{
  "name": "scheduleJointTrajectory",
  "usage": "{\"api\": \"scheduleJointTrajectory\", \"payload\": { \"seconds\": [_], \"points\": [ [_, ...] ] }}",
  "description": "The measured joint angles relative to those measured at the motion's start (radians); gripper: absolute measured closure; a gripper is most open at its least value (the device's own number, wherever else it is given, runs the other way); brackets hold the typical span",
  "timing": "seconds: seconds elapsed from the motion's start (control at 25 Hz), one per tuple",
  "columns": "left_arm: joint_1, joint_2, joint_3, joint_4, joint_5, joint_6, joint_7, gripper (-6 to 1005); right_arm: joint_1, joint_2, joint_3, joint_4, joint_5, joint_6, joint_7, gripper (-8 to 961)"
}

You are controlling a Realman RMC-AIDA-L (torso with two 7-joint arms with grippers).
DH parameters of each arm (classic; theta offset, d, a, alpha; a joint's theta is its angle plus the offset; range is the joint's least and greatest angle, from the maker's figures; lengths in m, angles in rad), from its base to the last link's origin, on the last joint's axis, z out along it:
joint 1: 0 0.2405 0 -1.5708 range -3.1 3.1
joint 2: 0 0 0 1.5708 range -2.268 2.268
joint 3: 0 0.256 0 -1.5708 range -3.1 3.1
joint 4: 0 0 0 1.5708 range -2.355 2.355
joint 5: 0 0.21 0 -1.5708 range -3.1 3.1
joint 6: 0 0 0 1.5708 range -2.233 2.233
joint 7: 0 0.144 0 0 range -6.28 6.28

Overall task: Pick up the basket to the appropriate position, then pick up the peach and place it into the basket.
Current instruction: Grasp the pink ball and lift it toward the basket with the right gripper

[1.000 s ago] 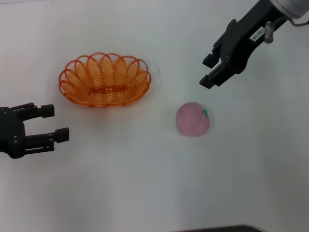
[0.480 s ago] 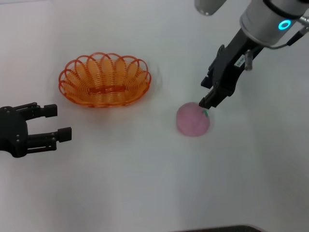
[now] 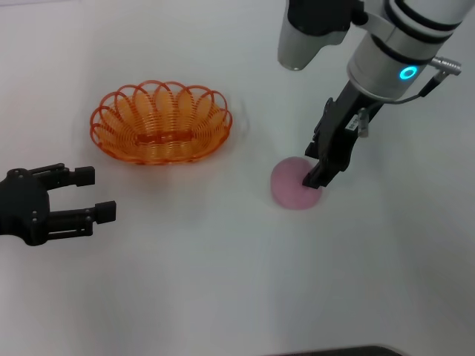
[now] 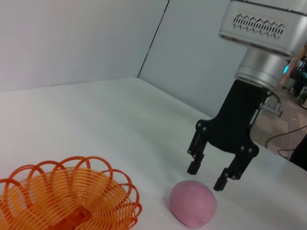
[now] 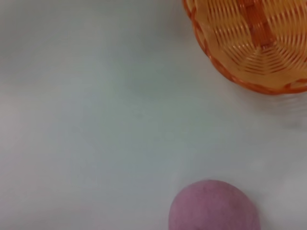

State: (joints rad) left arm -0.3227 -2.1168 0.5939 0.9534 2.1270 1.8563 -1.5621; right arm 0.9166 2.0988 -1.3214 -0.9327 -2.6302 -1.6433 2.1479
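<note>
The peach point(image 3: 293, 185) was a round, matte pink ball, sitting on the white tabletop point(image 3: 223, 282) a little right of the middle, well apart from every edge that showed. From the left wrist view it looked smooth and slightly flattened where it met the surface; its green leaf mark was hidden under the arm above it. The basket point(image 3: 161, 122) stood to its left and farther back, an oval of bright orange wire-like ribs with a looped, scalloped rim, empty and upright, clearly apart from the peach with bare white surface between them.

The right gripper point(image 4: 209, 175) hung just above the peach on its far right side, black fingers pointing down with the jaws apart, tips close to the fruit's top but not closed on it. In the head view the finger ends overlapped the peach's upper right edge. The silver forearm with its blue ring light rose behind toward the back right corner.

The left gripper point(image 3: 87, 194) waited low near the left edge, in front of the basket, jaws spread, holding nothing.
</note>
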Motion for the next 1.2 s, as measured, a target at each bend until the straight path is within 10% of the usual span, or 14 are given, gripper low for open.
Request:
{"api": "scheduleJointTrajectory", "payload": {
  "seconds": [0.56,1.2],
  "points": [
    [-0.003,-0.003,0.000,0.001,0.000,0.020,-0.003,171,-0.005,0.001,-0.064,0.072,0.064,0.078,0.001,401],
    [-0.002,-0.006,0.000,0.001,-0.001,0.033,-0.003,172,-0.009,0.000,-0.062,0.066,0.067,0.074,-0.005,791]
  ]
}}
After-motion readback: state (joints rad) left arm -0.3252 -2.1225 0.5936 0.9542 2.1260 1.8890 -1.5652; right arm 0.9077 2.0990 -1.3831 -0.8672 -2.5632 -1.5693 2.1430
